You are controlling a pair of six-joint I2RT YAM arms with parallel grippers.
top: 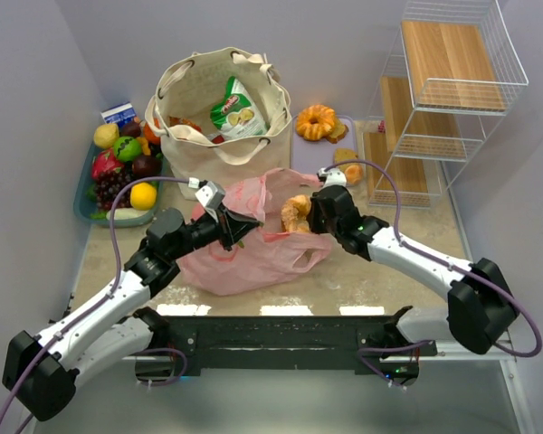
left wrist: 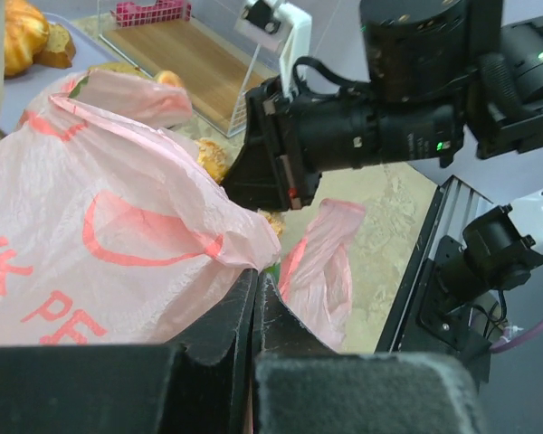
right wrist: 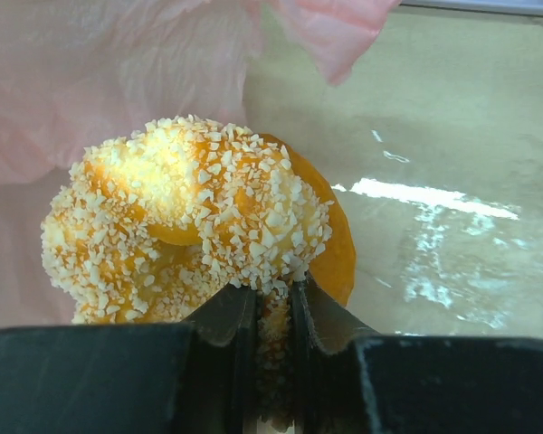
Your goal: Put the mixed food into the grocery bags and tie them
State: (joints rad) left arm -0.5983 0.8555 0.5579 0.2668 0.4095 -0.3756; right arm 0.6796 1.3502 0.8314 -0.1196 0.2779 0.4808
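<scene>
The pink plastic bag [top: 253, 244] lies mid-table, also in the left wrist view [left wrist: 109, 217]. My left gripper [top: 228, 228] is shut on its near-left rim [left wrist: 255, 285]. My right gripper [top: 312, 217] is shut on a golden crumb-topped pastry [top: 296, 213] and holds it at the bag's right opening; in the right wrist view the pastry [right wrist: 190, 217] sits just past the fingertips [right wrist: 264, 294]. The cream canvas tote [top: 195, 136] stands behind, with a green and white snack packet [top: 238, 110] inside. The orange ring cake [top: 316, 121] and another pastry [top: 348, 168] lie at the back right.
A blue tray of fruit [top: 83, 201] sits at the left beside the tote, with a blue carton [top: 119, 113] behind it. A white wire rack with wooden shelves [top: 434, 90] stands at the right. The ring cake rests on a pale board [top: 309, 152].
</scene>
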